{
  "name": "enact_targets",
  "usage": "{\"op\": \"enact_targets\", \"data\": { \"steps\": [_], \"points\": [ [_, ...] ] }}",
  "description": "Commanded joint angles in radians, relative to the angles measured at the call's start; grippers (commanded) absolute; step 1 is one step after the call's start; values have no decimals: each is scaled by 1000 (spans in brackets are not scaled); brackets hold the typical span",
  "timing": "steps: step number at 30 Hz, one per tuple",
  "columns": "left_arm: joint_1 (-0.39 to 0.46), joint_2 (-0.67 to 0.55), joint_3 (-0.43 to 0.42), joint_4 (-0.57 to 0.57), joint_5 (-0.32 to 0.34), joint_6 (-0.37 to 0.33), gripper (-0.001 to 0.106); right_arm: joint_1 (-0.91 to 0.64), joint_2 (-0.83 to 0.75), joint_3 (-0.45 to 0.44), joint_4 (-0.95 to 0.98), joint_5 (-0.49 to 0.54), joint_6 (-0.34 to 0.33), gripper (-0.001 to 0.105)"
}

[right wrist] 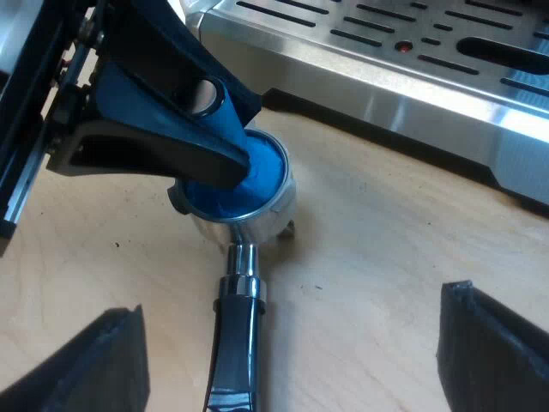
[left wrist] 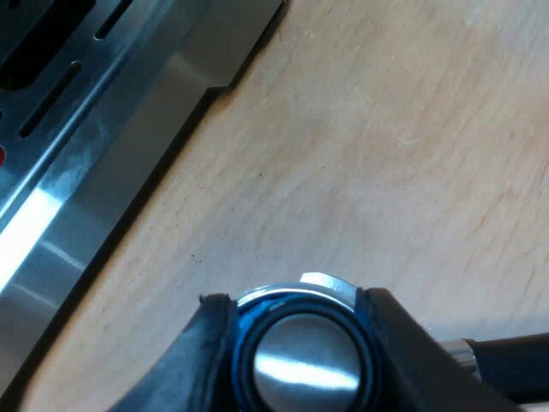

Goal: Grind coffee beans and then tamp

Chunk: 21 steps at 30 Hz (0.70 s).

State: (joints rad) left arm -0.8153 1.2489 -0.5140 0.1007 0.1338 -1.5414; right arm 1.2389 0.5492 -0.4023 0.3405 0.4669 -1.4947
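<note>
Tamper, blue with a metal top, sits down inside the basket of the holder. The holder stands on the worktop near the front of the machine, just clear of its slotted steel base. The left gripper is closed around the tamper from both sides, its fingers clamped on the blue body, and the holder's rim shows just beneath. The right gripper hangs over the holder's handle, its fingers spread wide and gripping nothing.

Tamping looks like the step in hand. The tamper covers the basket, so I cannot tell whether grounds lie under it.

To do it well, the push should go straight down through the middle of the tamper, with its face level against the rim all round. Whether it is level now is hard to judge from these angles. The holder rests loose on the worktop with nothing steadying the handle, so a skewed press could rock or slide it. Closing the free gripper on the handle first would brace it. The press should be firm and even, and the tamper should then lift straight out.
</note>
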Motion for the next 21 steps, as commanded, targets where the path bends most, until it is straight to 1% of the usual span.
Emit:
{"op": "enact_targets", "data": {
  "steps": [1,6,13,21],
  "points": [
    [-1,8,20,83,5,4,7,-3,-1,-4,-8,9,-11,71],
    [-1,8,6,125,-6,4,7,-3,-1,-4,-8,9,-11,71],
    [-1,8,5,149,-9,4,7,-3,-1,-4,-8,9,-11,71],
    [-4,73,5,210,-7,4,7,-3,-1,-4,-8,9,-11,71]
  ]
}}
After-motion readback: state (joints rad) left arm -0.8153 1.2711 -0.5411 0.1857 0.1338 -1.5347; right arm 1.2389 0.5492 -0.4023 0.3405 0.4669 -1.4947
